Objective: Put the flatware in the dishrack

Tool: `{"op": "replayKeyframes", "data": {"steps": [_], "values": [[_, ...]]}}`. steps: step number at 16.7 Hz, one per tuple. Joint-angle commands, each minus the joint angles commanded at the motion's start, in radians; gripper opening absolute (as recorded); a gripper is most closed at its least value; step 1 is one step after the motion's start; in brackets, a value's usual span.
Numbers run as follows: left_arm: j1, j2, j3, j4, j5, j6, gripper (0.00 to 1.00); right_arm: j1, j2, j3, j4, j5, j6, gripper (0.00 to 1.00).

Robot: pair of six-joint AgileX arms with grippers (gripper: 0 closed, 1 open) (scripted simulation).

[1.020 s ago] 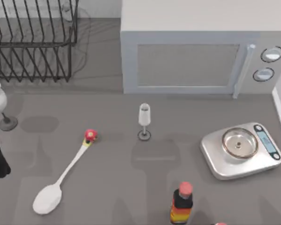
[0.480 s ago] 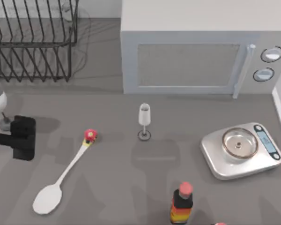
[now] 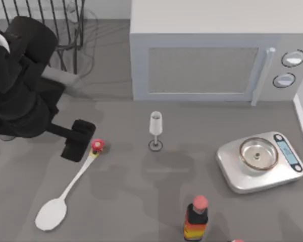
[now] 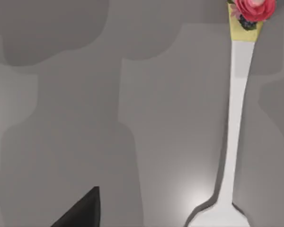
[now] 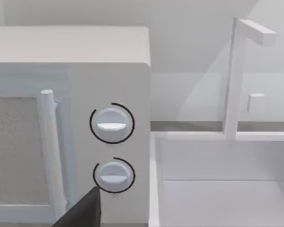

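Observation:
The flatware is a long white spoon (image 3: 73,184) lying flat on the grey table at the front left, with its oval bowl (image 3: 51,214) toward the front. Its red-and-yellow knob (image 3: 97,146) points toward the back. In the left wrist view the spoon's handle (image 4: 236,118) runs straight up to the knob (image 4: 253,9). My left gripper (image 3: 77,142) hovers just left of the knob, beside the handle's end and holding nothing. The black wire dishrack (image 3: 65,30) stands at the back left, largely hidden behind my left arm (image 3: 20,91). My right arm is parked off to the right.
A grey microwave (image 3: 207,55) fills the back centre and right. A small clear stemmed glass (image 3: 155,128) stands mid-table. A silver scale (image 3: 260,161) sits at the right, and a red-capped bottle (image 3: 196,217) stands at the front. The right wrist view faces the microwave's dials (image 5: 112,124).
My left arm has swung in from the left edge. Its gripper moved right, up to the spoon's knob. The arm now covers much of the dishrack. The spoon has not moved.

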Motion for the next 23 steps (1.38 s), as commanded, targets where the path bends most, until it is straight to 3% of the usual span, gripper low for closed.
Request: {"op": "replayKeyframes", "data": {"steps": [5,13,23], "values": [[-0.061,0.250,0.189,-0.143,0.000,0.006,1.00,0.000,0.000,0.000,0.000,0.000,0.000,1.00],[-0.066,0.281,0.213,-0.157,0.000,0.007,1.00,0.000,0.000,0.000,0.000,0.000,0.000,1.00],[-0.068,0.445,0.016,0.204,0.001,0.012,1.00,0.000,0.000,0.000,0.000,0.000,0.000,1.00]]}}
